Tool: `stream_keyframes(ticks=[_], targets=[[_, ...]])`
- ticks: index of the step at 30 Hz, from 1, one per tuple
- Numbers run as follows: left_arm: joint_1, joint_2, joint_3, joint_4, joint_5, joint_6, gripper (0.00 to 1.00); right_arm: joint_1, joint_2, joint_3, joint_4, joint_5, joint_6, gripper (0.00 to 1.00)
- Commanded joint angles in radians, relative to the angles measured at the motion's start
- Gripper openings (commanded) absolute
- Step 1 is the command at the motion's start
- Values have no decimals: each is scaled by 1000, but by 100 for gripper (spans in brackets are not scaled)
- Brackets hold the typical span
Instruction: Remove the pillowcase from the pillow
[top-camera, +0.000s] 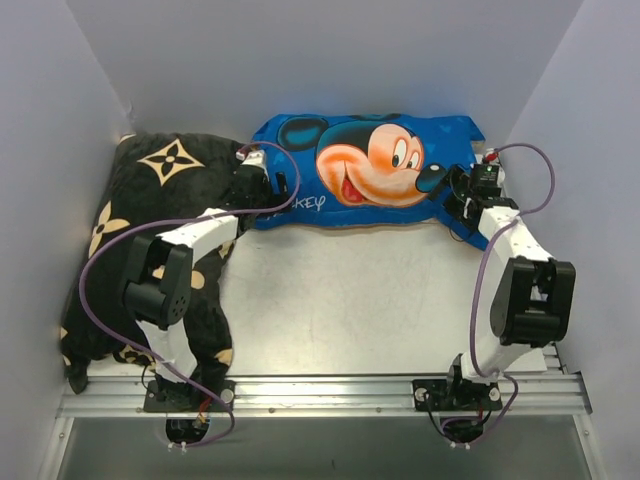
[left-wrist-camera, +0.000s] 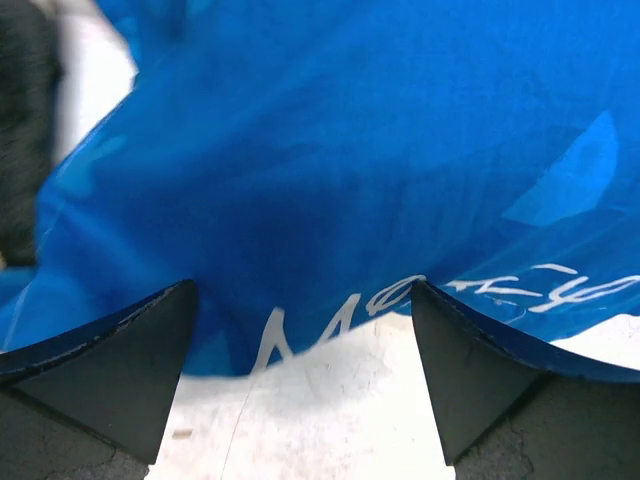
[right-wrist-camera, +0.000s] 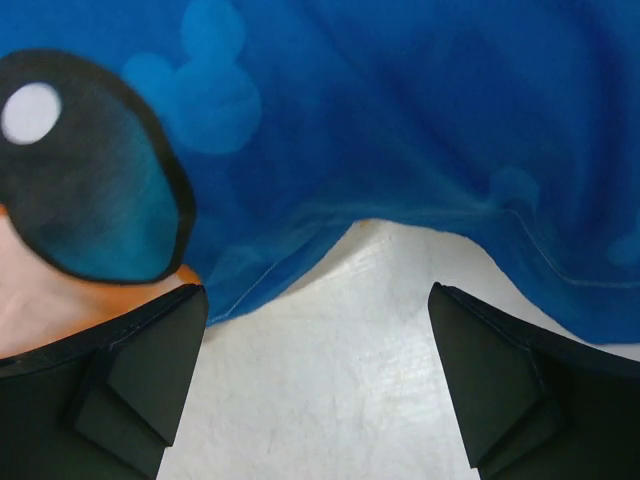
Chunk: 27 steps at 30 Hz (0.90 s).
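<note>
Pillowcase (top-camera: 365, 170), blue with a Mickey face, is laid stuffed along the far side of the tabletop (top-camera: 340, 300). Left pincer (top-camera: 280, 186) and right pincer (top-camera: 452, 197) are poised, jaws spread, at its near edge, apparently so each end can be gripped.

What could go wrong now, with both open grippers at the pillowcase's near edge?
The left gripper may pinch the hidden pillow with the pillowcase, so the cover would not slide off.
The left arm lies over the black pillow and might drag it.
The right gripper has mostly table between its jaws and may miss the thin hem.
</note>
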<state>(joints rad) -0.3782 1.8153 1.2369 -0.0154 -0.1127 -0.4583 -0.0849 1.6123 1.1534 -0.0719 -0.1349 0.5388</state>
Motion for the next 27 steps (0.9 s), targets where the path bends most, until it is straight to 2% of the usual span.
stream_keyframes(ticks=[1,7,11,15,16,18,19,23,27], targets=[[-1,51,38,158,97,56,98,-13,53,-7,158,-35,39,100],[-1,124,50,220,111,110,97,-7,110,-26,342,-49,92,100],[-1,141,47,224,74,130,95,-1,141,-11,371,-26,101,100],[-5,141,45,232,70,130,67,5,161,-23,408,3,104,96],[-7,136,44,229,64,129,49,10,138,-38,417,15,102,96],[-8,113,30,227,48,127,33,10,104,-93,452,38,96,96],[-10,104,26,224,44,122,18,11,68,-109,466,47,89,96],[-11,73,30,171,-7,89,0,-5,-26,-190,486,106,70,100],[-11,55,45,97,-48,44,0,-41,-68,-257,537,90,79,100]])
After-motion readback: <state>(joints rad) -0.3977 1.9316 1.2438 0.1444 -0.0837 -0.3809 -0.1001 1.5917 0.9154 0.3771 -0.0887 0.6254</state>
